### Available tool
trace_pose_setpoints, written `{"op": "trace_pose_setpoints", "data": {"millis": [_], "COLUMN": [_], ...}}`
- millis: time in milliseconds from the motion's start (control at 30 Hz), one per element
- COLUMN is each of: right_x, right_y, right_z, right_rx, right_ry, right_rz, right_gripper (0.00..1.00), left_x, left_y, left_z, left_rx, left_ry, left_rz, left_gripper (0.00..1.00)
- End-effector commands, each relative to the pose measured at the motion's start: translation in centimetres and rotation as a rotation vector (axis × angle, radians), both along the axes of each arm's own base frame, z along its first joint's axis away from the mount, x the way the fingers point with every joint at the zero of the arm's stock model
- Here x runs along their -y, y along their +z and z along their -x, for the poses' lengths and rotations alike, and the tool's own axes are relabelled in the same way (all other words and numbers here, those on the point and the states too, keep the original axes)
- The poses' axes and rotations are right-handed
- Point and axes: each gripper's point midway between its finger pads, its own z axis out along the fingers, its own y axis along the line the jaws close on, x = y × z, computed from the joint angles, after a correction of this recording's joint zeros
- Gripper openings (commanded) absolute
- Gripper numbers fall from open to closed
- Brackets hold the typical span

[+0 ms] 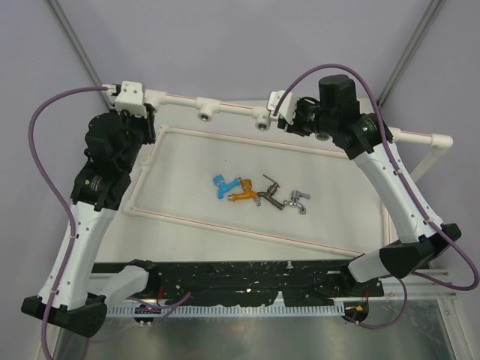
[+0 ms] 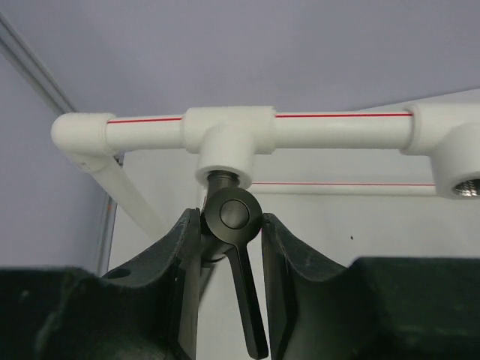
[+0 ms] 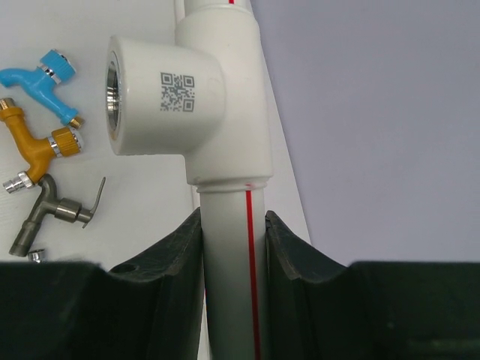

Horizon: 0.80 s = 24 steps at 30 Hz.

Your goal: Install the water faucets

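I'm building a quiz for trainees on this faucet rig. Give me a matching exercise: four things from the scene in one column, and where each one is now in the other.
Things
1. dark-grey faucet
2. white pipe
3. blue faucet
4. chrome faucet

Places
A. lying on the table, left end of the loose row
B. clamped in the right gripper
C. lying on the table, right end of the loose row
D. at a tee socket, gripped by the left gripper

Pairs: 1-D, 2-B, 3-A, 4-C
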Motion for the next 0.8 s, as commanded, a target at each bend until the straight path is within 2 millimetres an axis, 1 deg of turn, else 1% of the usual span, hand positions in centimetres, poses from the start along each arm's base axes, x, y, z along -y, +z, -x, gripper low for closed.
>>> {"op": "trace_pose_setpoints", "data": {"millis": [0,133,267,367,400,433,467,500,567,600,633,667,733,767], "right_x": [-4.6,-4.8,-4.5,-4.6,-4.7,-4.7,-4.7,-4.7,-4.8,-4.8,-4.8,-4.8,-4.7,-4.7], "right_y": [-4.5,-4.5,-4.9,-4.6,-4.5,-4.4,-4.4,-4.5,-4.6,-4.6,-4.7,-4.6,-4.7,-4.5], "right_z": [0.7,0.6,0.6,0.8,0.8,0.7,0.7,0.7,0.5,0.5,0.5,0.6,0.7,0.6], "right_rx": [-0.225,-0.215,-0.206,-0.199,-0.199,-0.196,-0.193,-0.191,-0.195,-0.198,-0.200,-0.200,-0.200,-0.190], "right_ry": [0.086,0.087,0.077,0.091,0.090,0.085,0.087,0.089,0.088,0.086,0.087,0.087,0.083,0.083], "right_rz": [-0.128,-0.134,-0.127,-0.138,-0.142,-0.148,-0.147,-0.143,-0.142,-0.145,-0.145,-0.146,-0.146,-0.150], "right_gripper": [0.05,0.05,0.05,0.05,0.05,0.05,0.05,0.05,0.05,0.05,0.05,0.05,0.05,0.05], "left_x": [8.0,9.2,10.6,11.4,11.5,11.6,11.7,11.7,11.0,10.4,9.8,8.7,6.4,4.9], "left_y": [-1.6,-2.9,-5.1,-6.9,-6.8,-6.2,-4.9,-3.2,0.5,2.1,3.1,4.3,5.4,5.8], "left_z": [1.8,1.6,1.6,1.8,2.0,2.3,2.7,3.2,4.3,4.8,5.3,5.6,5.8,5.7], "left_rx": [-0.077,-0.104,-0.172,-0.235,-0.243,-0.232,-0.205,-0.170,-0.109,-0.098,-0.100,-0.095,-0.099,-0.094], "left_ry": [-0.319,-0.336,-0.366,-0.381,-0.383,-0.385,-0.396,-0.403,-0.393,-0.381,-0.365,-0.327,-0.241,-0.185], "left_rz": [-0.099,-0.171,-0.210,-0.200,-0.177,-0.152,-0.120,-0.086,-0.011,0.032,0.060,0.090,0.140,0.159], "left_gripper": [0.11,0.11,0.12,0.16,0.21,0.30,0.38,0.46,0.61,0.70,0.75,0.78,0.83,0.84]}}
